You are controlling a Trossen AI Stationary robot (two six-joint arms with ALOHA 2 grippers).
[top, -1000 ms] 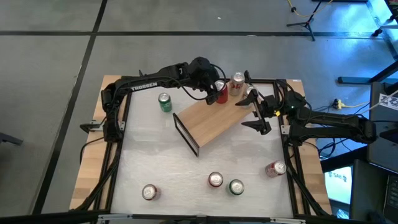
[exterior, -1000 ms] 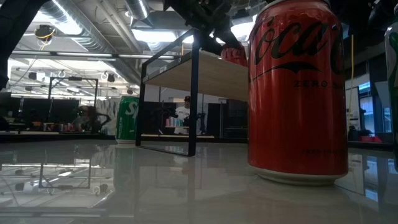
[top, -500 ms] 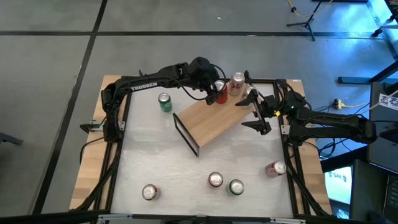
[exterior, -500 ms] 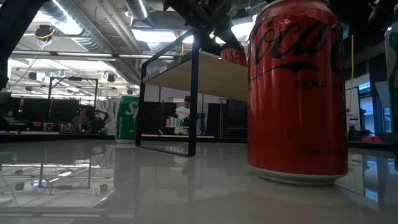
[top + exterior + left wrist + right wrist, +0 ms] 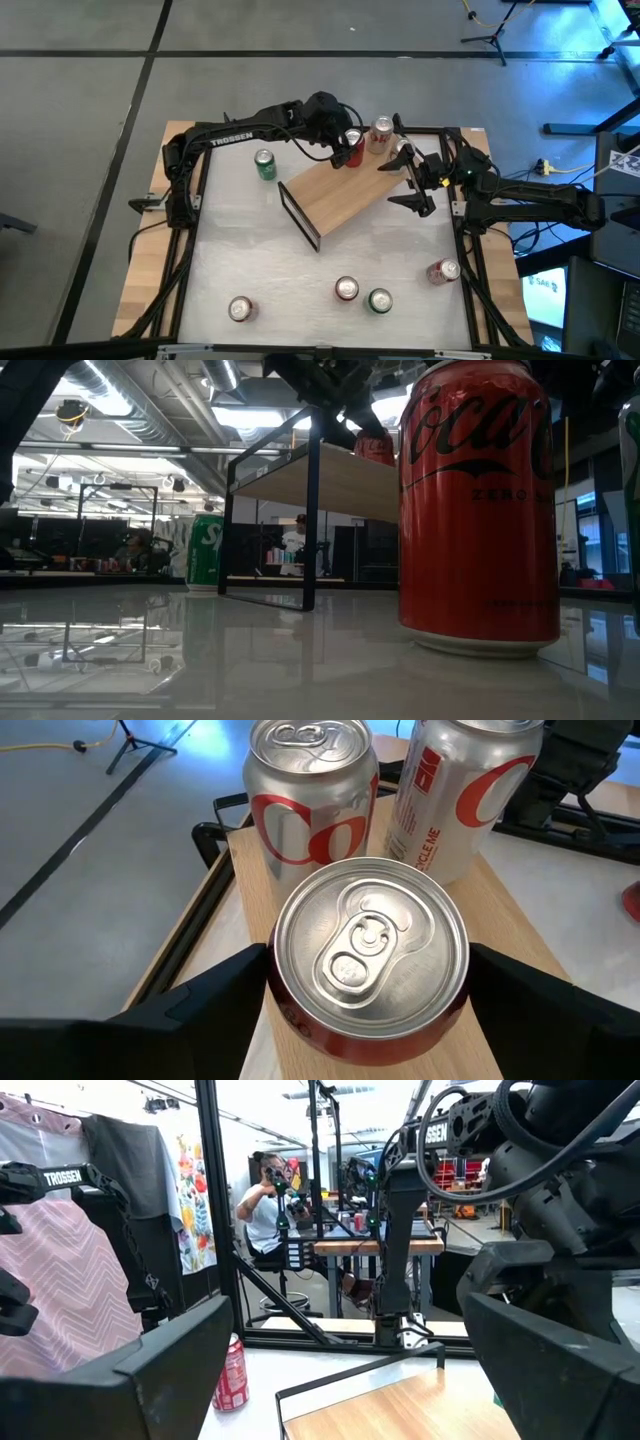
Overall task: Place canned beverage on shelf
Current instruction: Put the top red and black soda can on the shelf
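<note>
The shelf (image 5: 345,190) is a light-wood plank with black frame ends, standing aslant on the white tabletop; it also shows in the low view (image 5: 330,478). My left gripper (image 5: 350,148) is at the shelf's far end, shut on a red can (image 5: 370,950) with a silver top. The low view shows the red can (image 5: 375,448) just above the plank. Two silver-and-red cans (image 5: 312,790) (image 5: 465,790) stand just beyond it on the plank. My right gripper (image 5: 413,182) hangs open and empty over the shelf's right end. My left gripper pinches the red can by its two opposite sides (image 5: 283,1005), just under the rim, one finger (image 5: 215,1005) on each side. The fingers come from above, slanting down. The can is upright over the plank; whether its bottom rests on the wood is hidden.
A green can (image 5: 265,165) stands on the table left of the shelf. Several cans stand near the front edge (image 5: 239,309) (image 5: 346,290) (image 5: 380,300), and one (image 5: 443,271) is at the right. The low view is partly blocked by a red cola can (image 5: 478,510).
</note>
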